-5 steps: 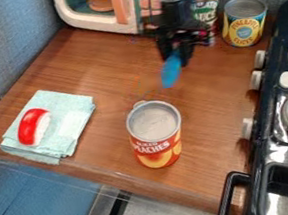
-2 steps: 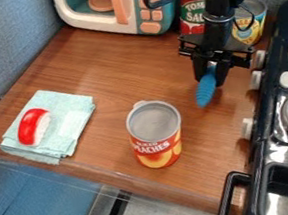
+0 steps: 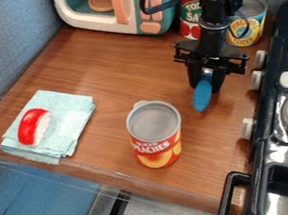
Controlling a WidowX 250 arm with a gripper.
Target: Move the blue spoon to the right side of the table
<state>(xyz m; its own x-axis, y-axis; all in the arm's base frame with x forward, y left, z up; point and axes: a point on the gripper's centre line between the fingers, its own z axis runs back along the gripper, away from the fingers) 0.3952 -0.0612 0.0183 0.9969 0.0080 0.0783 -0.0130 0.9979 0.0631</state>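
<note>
Beneath everything spreads the table point(image 3: 121, 72), smooth brown wood grain with a rounded front edge. Along its right side stands the stove point(image 3: 260, 154), glossy black, with pale knobs, round metal burners and a looped handle. Down from the top comes the arm, all black, its claw point(image 3: 206, 76) over the table's right part and clenched on the blue spoon point(image 3: 203, 94), a finger against each side of the neck. At the back sits the microwave point(image 3: 91, 20), white-framed and teal, with peach handle and buttons. The cloth point(image 3: 73, 107), pale green and soft, lies folded at left. Standing upright, the front can point(image 3: 157, 145) is a ridged-lid metal cylinder, left of the spoon and nearer the front; two back cans point(image 3: 190, 19) point(image 3: 247, 34) stand behind the claw. The spoon's oval, matte head points down between front can and stove; whether it touches the wood, I cannot tell. On the cloth rests a rounded red-and-white toy point(image 3: 34, 127).
</note>
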